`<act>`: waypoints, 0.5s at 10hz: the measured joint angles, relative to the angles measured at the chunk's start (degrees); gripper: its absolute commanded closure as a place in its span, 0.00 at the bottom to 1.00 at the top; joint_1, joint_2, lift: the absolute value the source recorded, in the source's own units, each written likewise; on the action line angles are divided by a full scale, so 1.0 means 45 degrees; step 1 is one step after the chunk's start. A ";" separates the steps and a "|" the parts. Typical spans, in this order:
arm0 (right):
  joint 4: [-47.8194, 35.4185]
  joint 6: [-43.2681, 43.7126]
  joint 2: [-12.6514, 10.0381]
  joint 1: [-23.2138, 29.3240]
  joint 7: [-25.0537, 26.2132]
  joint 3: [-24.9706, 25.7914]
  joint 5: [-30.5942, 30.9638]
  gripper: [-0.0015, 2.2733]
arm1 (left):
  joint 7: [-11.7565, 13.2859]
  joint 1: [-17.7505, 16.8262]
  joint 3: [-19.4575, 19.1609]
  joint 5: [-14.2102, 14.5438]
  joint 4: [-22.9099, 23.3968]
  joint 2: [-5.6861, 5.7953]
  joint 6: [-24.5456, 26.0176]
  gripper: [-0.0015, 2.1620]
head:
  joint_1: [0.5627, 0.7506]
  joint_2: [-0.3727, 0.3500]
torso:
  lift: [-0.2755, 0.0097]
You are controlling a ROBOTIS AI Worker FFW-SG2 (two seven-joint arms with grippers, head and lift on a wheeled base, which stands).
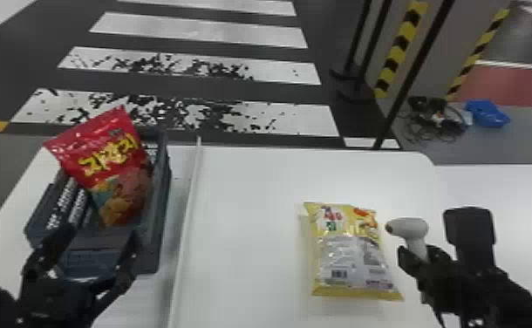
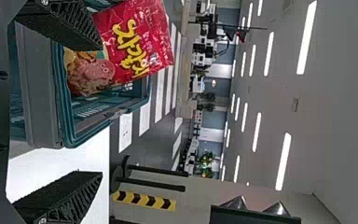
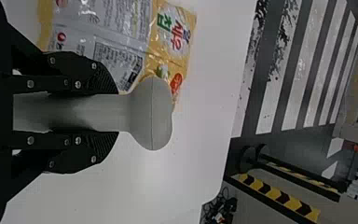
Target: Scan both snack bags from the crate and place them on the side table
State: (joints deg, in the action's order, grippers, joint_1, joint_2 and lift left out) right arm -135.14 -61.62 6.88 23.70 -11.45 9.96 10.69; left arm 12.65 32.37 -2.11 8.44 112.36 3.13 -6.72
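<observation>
My left gripper [image 1: 93,248] stands open over the near end of the crate [image 1: 162,174], and nothing is between its fingers. A red snack bag [image 1: 110,161] leans upright in the crate, its top rising above the rim. In the left wrist view the left gripper [image 2: 91,114] has its fingers wide apart, with the red bag [image 2: 135,42] beyond them. My right gripper [image 1: 413,261] is shut on the grey scanner [image 1: 409,227]; in the right wrist view the right gripper [image 3: 109,113] clamps its handle. The yellow snack bag [image 1: 352,253] lies barcode side up on the white table, left of the scanner.
A thin raised edge [image 1: 186,218] runs between the crate's side and the white table [image 1: 252,209]. The black post-like part beside the right gripper is the arm's own wrist camera mount. Poles and a striped pillar [image 1: 398,48] rise beyond the table.
</observation>
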 measured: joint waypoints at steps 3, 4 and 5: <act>0.2434 0.2839 0.0638 -0.0679 -0.0144 0.1881 -0.1218 0.99 | 0.0000 0.0035 0.0000 0.0000 -0.0003 -0.0012 0.0023 0.02 | 0.70 0.15 | 0.63; 0.3250 0.3245 0.0842 -0.0977 -0.0205 0.2196 -0.1390 0.99 | 0.0000 0.0044 0.0000 0.0000 -0.0004 -0.0013 0.0035 0.02 | 0.70 0.11 | 0.63; 0.4011 0.3602 0.0991 -0.1255 -0.0296 0.2402 -0.1543 0.99 | 0.0000 0.0050 0.0000 0.0000 -0.0004 -0.0019 0.0039 0.02 | 0.70 0.08 | 0.63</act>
State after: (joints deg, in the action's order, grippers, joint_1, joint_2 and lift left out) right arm -117.10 -45.41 11.34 18.05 -12.78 20.77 3.75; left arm 12.65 32.60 -2.11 8.44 112.34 3.05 -6.54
